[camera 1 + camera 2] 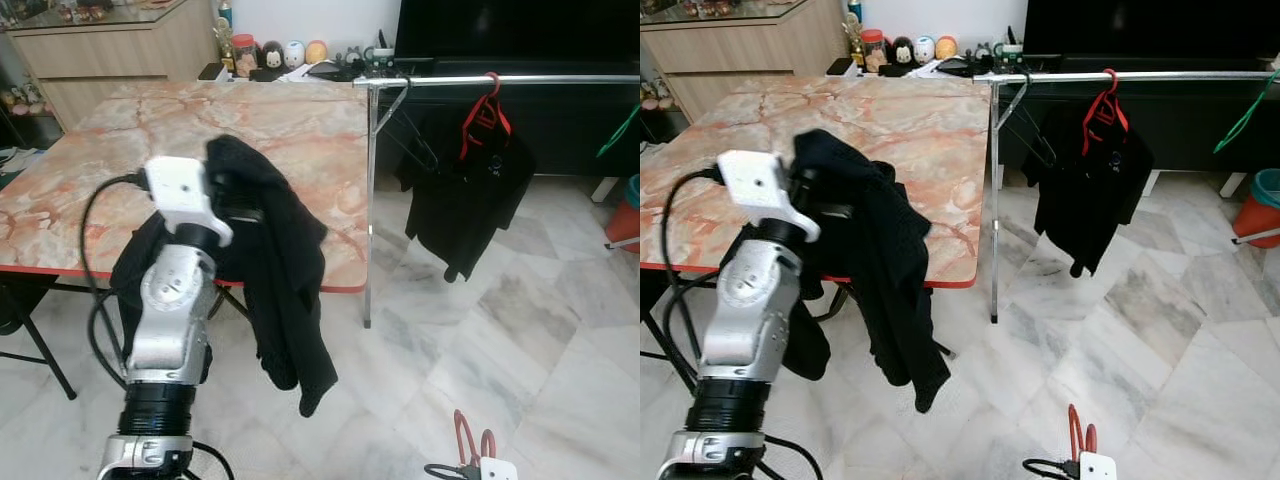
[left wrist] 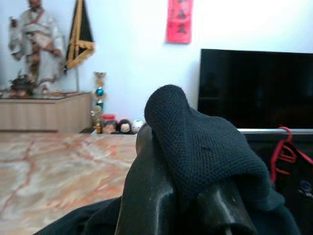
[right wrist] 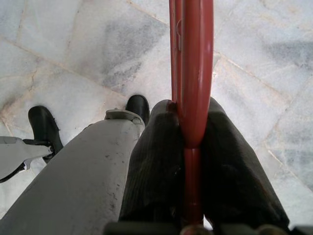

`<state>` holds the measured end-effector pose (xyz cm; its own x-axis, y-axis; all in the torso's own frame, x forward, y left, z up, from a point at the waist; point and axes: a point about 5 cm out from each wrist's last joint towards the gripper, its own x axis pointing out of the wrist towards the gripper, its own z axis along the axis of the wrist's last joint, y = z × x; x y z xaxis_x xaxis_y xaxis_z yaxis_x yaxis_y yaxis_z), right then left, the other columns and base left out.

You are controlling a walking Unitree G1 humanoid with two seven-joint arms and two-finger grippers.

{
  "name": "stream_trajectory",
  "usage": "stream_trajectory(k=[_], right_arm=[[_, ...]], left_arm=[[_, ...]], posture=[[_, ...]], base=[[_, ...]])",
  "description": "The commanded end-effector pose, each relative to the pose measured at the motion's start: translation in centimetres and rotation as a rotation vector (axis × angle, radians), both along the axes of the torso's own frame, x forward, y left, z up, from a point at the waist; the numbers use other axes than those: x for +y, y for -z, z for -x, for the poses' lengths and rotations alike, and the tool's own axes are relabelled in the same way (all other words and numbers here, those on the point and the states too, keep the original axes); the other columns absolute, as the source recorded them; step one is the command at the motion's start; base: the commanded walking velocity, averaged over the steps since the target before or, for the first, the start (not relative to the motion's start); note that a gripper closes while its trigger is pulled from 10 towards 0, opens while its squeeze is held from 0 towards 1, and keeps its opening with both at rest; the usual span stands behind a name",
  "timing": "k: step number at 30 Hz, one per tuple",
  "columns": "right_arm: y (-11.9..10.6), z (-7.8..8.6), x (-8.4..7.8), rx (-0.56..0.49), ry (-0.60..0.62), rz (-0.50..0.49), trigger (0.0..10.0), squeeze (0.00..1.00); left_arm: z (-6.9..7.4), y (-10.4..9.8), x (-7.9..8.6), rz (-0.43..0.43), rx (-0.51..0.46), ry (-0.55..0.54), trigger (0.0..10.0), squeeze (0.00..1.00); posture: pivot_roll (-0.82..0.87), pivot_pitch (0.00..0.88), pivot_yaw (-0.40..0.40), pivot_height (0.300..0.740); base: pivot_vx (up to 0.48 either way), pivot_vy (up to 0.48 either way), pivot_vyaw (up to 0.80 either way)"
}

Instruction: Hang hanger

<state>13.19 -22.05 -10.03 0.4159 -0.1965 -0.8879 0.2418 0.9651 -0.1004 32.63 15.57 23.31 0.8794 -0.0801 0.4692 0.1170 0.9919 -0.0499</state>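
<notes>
Right pincer (image 3: 195, 215) clamps the red hanger (image 3: 191, 73) between its fingers, low over the floor; left pincer (image 2: 181, 205) grips black garment (image 1: 270, 260).

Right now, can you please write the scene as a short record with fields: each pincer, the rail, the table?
left pincer: raised before the table, shut on black garment that drapes over it
right pincer: low, shut on red hanger, over the marble floor
rail: metal, one black shirt hanging on a red hanger
table: marble-patterned top, red edge
</notes>
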Motion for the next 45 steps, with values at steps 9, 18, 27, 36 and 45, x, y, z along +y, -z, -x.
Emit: stream_trajectory(k=[9, 18, 27, 36, 45], right_arm=[[0.0, 0.0, -0.1, 0.001, 0.001, -0.004, 10.0, 0.0], [0.0, 0.0, 0.0, 0.003, -0.004, -0.007, 10.0, 0.0], [0.0, -0.1, 0.0, 0.001, -0.003, -0.009, 10.0, 0.0], [0.0, -0.1, 0.0, 0.003, -0.005, -0.009, 10.0, 0.0], [0.0, 0.0, 0.0, 0.013, -0.017, -0.008, 10.0, 0.0]], left_arm=[[0.3, -2.3, -0.3, 0.007, -0.066, 0.009, 10.0, 0.0], [-0.2, -4.5, -1.0, -0.005, -0.113, 0.052, 10.0, 0.0], [-1.0, -6.9, -0.9, -0.005, -0.159, 0.075, 10.0, 0.0], [-1.6, -8.8, -0.7, -0.025, -0.193, 0.08, 10.0, 0.0], [-0.7, -1.2, -0.6, -0.047, 0.12, 0.153, 10.0, 0.0]], posture=[[0.09, 0.0, 0.025, 0.74], [0.1, 0.0, 0.025, 0.74], [0.1, 0.0, 0.027, 0.74], [0.09, 0.0, 0.028, 0.74], [0.1, 0.0, 0.026, 0.74]], base=[[0.3, 0.0, 0.0], [0.377, 0.0, 0.0], [0.4, 0.0, 0.0], [0.4, 0.0, 0.0], [0.119, 0.0, 0.0]])
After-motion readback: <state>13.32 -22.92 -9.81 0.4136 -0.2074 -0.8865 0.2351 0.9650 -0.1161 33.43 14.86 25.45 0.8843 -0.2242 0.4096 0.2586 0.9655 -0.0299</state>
